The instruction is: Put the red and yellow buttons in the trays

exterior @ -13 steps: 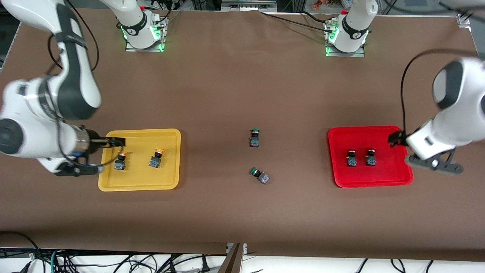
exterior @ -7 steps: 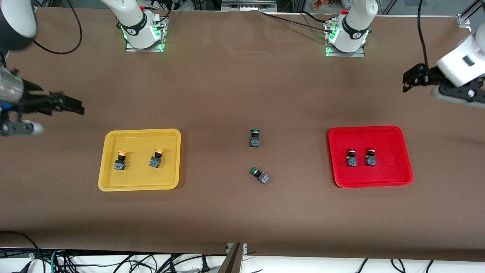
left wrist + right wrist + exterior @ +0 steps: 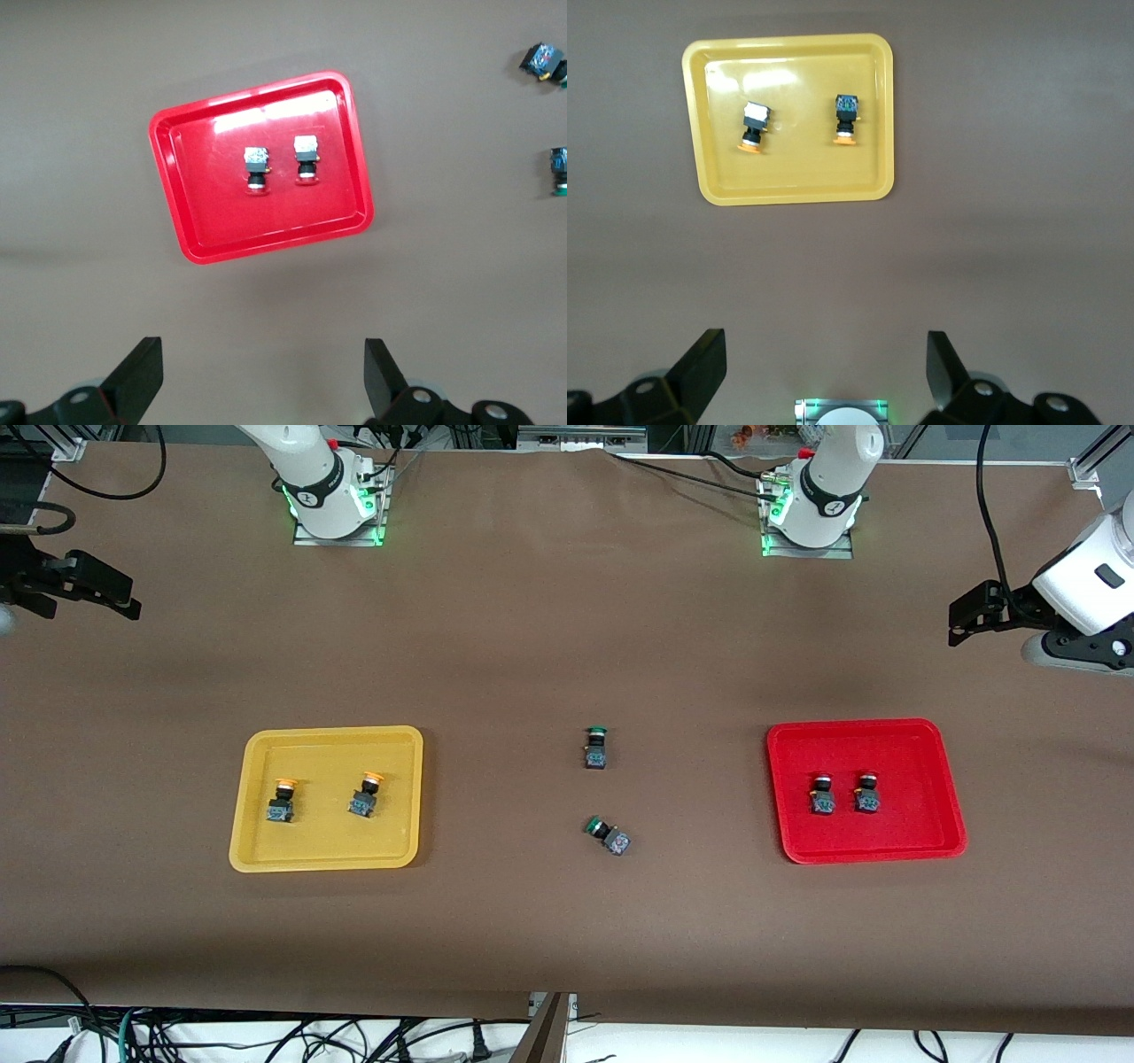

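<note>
Two red-capped buttons (image 3: 842,792) in red tray (image 3: 921,735); both tools (image 3: 257,376) (image 3: 824,372) spread, empty.

brown table (image 3: 549,646) | yellow tray (image 3: 257,850) | red tray (image 3: 921,735) | two green-capped switches (image 3: 595,747)

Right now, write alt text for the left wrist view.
A red tray on the brown table holds two red-capped buttons side by side. The left gripper hangs above with open jaws, and two green-capped buttons lie at the edge of view.
</note>
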You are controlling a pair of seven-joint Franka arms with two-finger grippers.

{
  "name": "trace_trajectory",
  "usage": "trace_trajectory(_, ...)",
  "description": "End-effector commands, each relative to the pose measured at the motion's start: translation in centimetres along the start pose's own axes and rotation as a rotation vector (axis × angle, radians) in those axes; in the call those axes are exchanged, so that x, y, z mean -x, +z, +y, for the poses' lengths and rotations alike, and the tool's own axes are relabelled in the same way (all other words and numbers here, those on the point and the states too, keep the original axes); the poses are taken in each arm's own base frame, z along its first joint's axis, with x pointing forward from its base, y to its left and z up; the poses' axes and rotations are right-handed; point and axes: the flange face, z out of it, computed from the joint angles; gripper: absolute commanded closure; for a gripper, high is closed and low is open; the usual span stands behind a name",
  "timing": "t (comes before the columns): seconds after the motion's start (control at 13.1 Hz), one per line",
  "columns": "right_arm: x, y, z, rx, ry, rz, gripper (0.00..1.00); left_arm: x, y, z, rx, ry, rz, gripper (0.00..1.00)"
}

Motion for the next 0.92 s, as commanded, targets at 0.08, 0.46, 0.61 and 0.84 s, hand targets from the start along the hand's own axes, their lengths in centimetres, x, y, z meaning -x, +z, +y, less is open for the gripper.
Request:
trace_trajectory(0.08,-0.04,0.39,-0.13,0.010,-0.017,-0.017,0.00,2.08,0.13,-1.45,0.026,-0.041,0.080,0.00)
trace_trajectory(0.46,-0.38,0.73,0.19,0.010,-0.012,-0.022,0.00,2.10,0.68,-1.41,0.020,-0.011,0.059,0.00)
trace_trajectory(0.61,-0.38,0.73,0.20,0.012,-0.012,-0.022,0.00,1.69,0.75,-1.11,0.019,-0.002,0.057,0.00)
trace_trajectory(0.84,-0.37,0.74,0.22,0.013,-0.009,-0.023,0.00,1.71,0.68,-1.19,0.019,-0.002,0.054,0.00)
